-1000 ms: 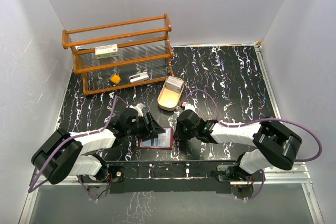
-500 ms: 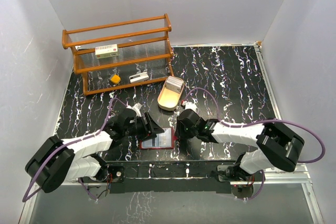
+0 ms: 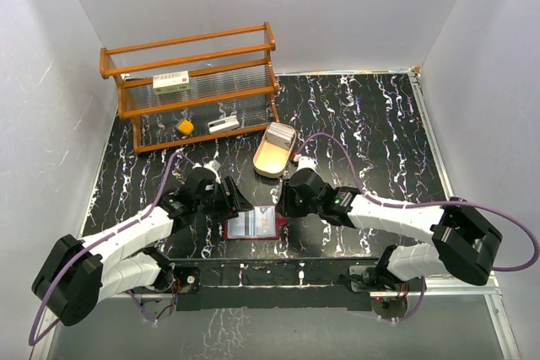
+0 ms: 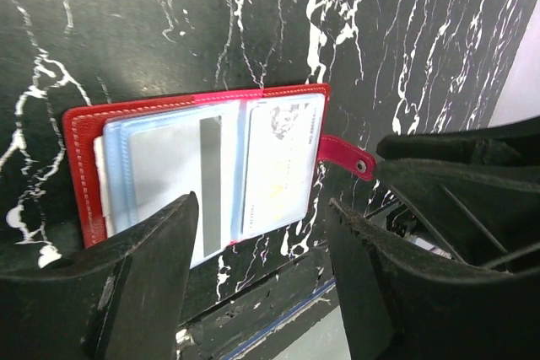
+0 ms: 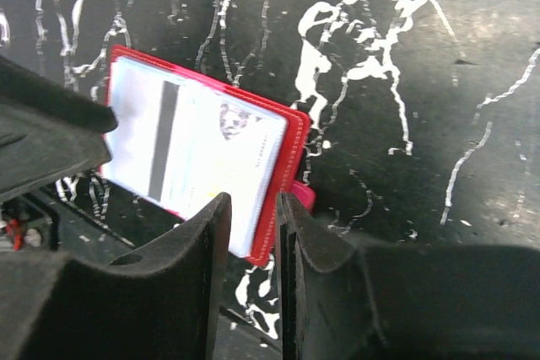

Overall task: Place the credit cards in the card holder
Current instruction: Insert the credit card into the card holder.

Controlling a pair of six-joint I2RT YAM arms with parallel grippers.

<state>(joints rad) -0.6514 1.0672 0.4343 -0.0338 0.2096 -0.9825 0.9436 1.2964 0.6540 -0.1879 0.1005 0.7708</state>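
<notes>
Two tools flank the card holder [image 3: 253,225], which lies open and flat on the table [image 3: 363,124] near its front edge; the credit cards [image 3: 281,134] sit in the tan tray [image 3: 263,162] just beyond. Best approach, I judge: lift one card by a short edge and slide it low into a free pocket while the cover is steadied. Over the holder the left tool [image 4: 261,208] is spread wide and grips nothing, while the right tool [image 5: 253,204] is narrowly parted, empty as far as seen.
</notes>
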